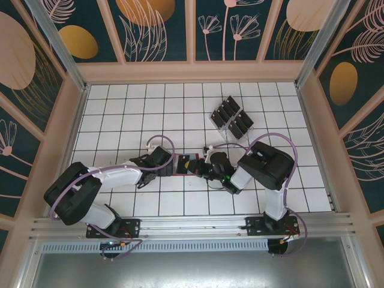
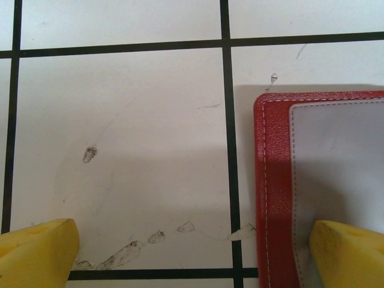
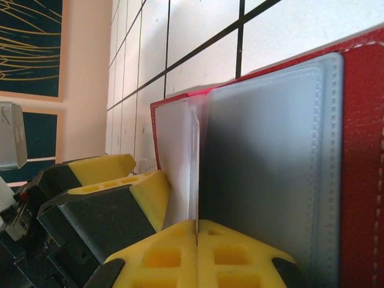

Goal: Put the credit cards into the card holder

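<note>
The red card holder lies open on the white tiles between my two grippers. In the right wrist view its grey pocket and red border stand close ahead. My right gripper is shut on a thin credit card, seen edge-on, that reaches into the open card holder beside the pocket. My left gripper is open at the card holder's left end, one yellow finger over its pocket and the other over bare tile. From above, the left gripper and right gripper flank the holder.
A clear slotted rack with several black cards stands behind and to the right. The left gripper's yellow finger sits to the left of the held card. Peach walls enclose the tiled floor on three sides.
</note>
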`<action>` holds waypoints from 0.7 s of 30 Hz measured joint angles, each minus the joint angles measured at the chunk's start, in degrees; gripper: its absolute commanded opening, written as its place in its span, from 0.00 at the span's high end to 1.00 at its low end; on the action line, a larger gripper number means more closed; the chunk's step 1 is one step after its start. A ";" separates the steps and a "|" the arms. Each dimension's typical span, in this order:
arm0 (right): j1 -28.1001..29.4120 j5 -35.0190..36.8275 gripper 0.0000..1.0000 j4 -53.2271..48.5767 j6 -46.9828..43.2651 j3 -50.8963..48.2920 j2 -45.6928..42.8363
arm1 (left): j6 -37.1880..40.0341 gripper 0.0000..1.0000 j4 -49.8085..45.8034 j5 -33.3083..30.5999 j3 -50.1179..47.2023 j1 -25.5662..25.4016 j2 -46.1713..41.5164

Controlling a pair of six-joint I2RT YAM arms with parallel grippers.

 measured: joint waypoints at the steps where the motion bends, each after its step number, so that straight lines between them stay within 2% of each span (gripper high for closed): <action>1: 0.00 -0.02 1.00 -0.02 0.04 0.02 0.00 | 0.00 0.02 0.00 0.00 0.00 0.00 0.00; 21: -0.02 -2.14 1.00 -1.75 0.26 2.58 1.09 | 0.00 0.01 0.04 0.00 0.00 0.00 0.00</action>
